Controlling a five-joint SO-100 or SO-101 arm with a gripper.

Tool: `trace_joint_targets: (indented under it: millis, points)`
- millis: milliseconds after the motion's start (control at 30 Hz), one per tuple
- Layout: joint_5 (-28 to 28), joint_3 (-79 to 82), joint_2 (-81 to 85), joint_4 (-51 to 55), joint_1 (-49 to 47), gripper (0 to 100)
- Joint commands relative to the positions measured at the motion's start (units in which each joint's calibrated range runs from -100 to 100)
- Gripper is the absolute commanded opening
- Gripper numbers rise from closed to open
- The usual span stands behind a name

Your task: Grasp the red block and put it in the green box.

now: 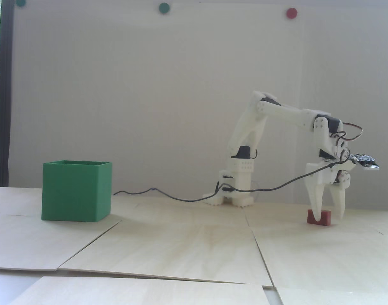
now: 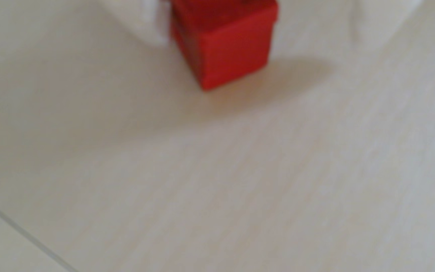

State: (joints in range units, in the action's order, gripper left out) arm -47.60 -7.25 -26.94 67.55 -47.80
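The claw (image 1: 329, 218) points straight down at the table (image 1: 187, 241), partly open, gripping nothing; the red block (image 1: 324, 218) sits on the table between its fingers, one tip crossing in front of it, the other just beside; the green box (image 1: 76, 194) stands well apart, far off toward the arm's base side.

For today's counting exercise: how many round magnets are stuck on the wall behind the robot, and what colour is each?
3. A green magnet at the top left edge, partly cut off; a second green magnet near the top centre; a red magnet to the right. More may lie above the fixed view's frame.
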Motion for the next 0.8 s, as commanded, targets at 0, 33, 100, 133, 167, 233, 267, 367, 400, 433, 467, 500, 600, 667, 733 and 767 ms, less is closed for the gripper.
trace_joint_targets:
  millis: [0, 33, 100, 133, 167, 233, 267, 367, 400, 433, 467, 500, 600, 667, 733, 767]
  points:
    - [-0.81, -1.27, 1.71, 0.74, -0.49, 25]
    - [-0.81, -1.27, 1.71, 0.74, -0.49, 25]
    - [-0.87, -1.27, 1.71, 0.57, -0.65, 25]
    - [-0.87, -1.27, 1.71, 0.57, -0.73, 25]
    - [-0.92, -1.27, 1.71, 0.57, -0.73, 24]
    - [-2.06, -1.09, 1.71, 0.91, -0.73, 24]
    - [-3.16, -1.09, 1.63, 2.18, -0.73, 24]
    - [-4.82, -1.18, 1.63, 4.62, -0.57, 24]
    - [-4.87, -1.18, 1.63, 4.79, -0.49, 24]
    - [-4.93, -1.18, 1.63, 4.79, -0.33, 24]
    - [-4.98, -1.18, 1.63, 4.87, -0.25, 24]
    - [-5.03, -1.18, 1.63, 5.13, -0.17, 21]
    - [-5.08, -1.18, 1.32, 5.13, -0.01, 1]
    - [-4.77, -1.18, 1.32, 4.79, 0.07, 2]
    - [-4.56, -1.27, 1.63, 4.71, 0.56, 3]
    - [-4.56, -1.44, 1.79, 4.71, 1.04, 3]
